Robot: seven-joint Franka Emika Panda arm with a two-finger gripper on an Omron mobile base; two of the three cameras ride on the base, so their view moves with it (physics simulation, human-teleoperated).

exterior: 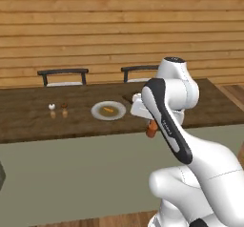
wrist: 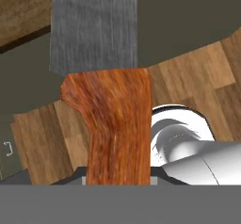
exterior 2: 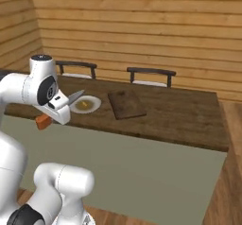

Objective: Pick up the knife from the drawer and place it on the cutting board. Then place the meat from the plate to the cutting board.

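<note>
My gripper [exterior 2: 59, 108] is shut on the knife, which it holds in the air in front of the wooden table's near edge. The orange-red handle [exterior 2: 43, 121] points down and back, and the grey blade [exterior 2: 75, 96] points up toward the plate [exterior 2: 95, 107]. In the hand view the handle [wrist: 117, 124] and blade [wrist: 94, 30] run up the middle. In the left base view the handle [exterior: 151, 129] hangs below the hand [exterior: 141, 108]. The meat [exterior: 108, 110] lies on the plate [exterior: 97, 113]. The dark cutting board [exterior 2: 126, 104] lies right of the plate. The drawer is partly in view at the left edge of the hand view.
Two dark chairs [exterior: 63, 75] [exterior 2: 151, 75] stand behind the long wooden table [exterior 2: 179, 115]. Two small shakers [exterior: 51, 107] [exterior: 64, 105] sit on the table's left part. A grey-green counter front [exterior: 71, 178] lies below the table edge. Behind everything is a plank wall.
</note>
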